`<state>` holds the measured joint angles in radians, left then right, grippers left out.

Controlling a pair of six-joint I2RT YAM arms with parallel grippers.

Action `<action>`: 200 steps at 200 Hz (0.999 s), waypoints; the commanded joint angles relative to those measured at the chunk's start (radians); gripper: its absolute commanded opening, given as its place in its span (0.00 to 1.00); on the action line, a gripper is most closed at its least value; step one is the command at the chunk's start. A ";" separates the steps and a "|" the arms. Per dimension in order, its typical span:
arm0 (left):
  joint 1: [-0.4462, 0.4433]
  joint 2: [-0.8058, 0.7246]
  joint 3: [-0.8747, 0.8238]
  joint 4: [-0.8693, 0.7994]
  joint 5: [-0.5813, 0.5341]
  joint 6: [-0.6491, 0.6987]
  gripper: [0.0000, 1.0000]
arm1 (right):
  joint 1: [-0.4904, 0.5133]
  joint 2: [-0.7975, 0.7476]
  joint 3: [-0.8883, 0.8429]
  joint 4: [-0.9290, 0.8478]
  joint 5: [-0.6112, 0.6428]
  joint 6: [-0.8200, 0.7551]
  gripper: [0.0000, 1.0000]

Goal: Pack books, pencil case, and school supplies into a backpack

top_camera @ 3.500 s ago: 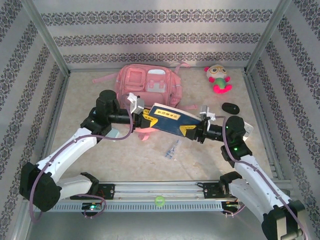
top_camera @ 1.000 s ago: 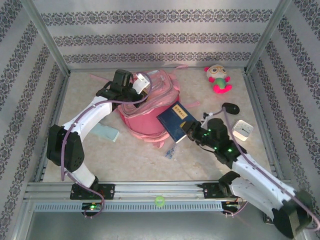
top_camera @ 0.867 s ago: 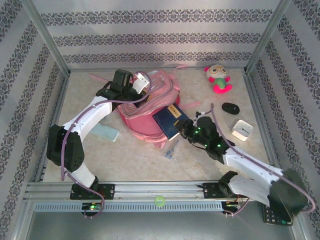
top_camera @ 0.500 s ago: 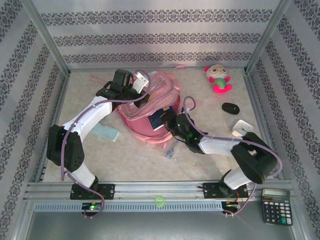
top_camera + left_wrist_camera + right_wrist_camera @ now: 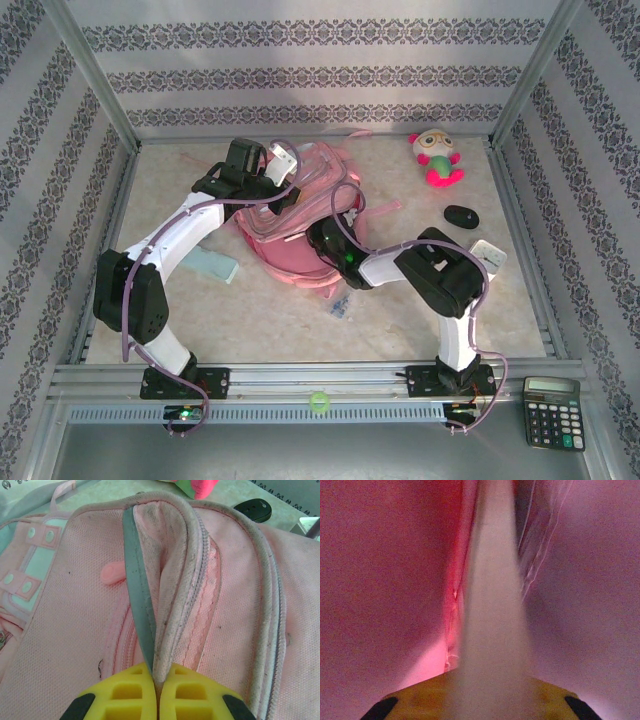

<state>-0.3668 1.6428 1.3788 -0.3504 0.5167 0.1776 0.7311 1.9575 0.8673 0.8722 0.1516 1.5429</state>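
**A:** Where is the backpack placed?

**B:** The backpack (image 5: 285,235) is seen on the table (image 5: 200,320), a little toward 11 o'clock from the middle, with its mouth held open.

**A:** How is the left gripper described?

**B:** The left gripper (image 5: 156,692) is closed tight on the backpack's grey-bound rim, and the fabric edge is pinched between the yellow fingertips (image 5: 130,692). From overhead, this grip is found at the bag's 12 o'clock side.

**A:** And the right gripper?

**B:** The right gripper (image 5: 490,695) is sunk inside the backpack, with its arm stretched in from 4 o'clock. The book (image 5: 492,605) is seen edge-on between the fingers, surrounded by pink lining. Whether it is clamped or merely flanked cannot be told.

**A:** What else is noted?

**B:** The clear packet (image 5: 342,303) is seen on the table just beside the backpack, at its 6 o'clock. The teal-and-white piece (image 5: 212,266) is found at its 8 o'clock. A plush toy (image 5: 436,157) is seen at 2 o'clock, and a calculator (image 5: 553,398) at 5 o'clock, past the near rail.
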 commanded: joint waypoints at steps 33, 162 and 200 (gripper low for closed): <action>-0.007 -0.052 0.043 0.107 0.012 0.000 0.00 | -0.028 -0.042 -0.031 -0.075 0.001 0.020 0.74; -0.010 -0.015 -0.029 0.094 -0.028 0.054 0.00 | 0.027 -0.711 -0.323 -0.633 -0.080 -0.204 0.70; -0.028 -0.019 -0.095 0.076 -0.014 0.087 0.30 | 0.005 -0.995 -0.229 -1.017 -0.042 -0.549 0.70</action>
<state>-0.3813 1.6428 1.3041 -0.3241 0.4965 0.2317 0.7528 1.0645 0.5732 0.1577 0.0746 1.2762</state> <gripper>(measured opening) 0.167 0.701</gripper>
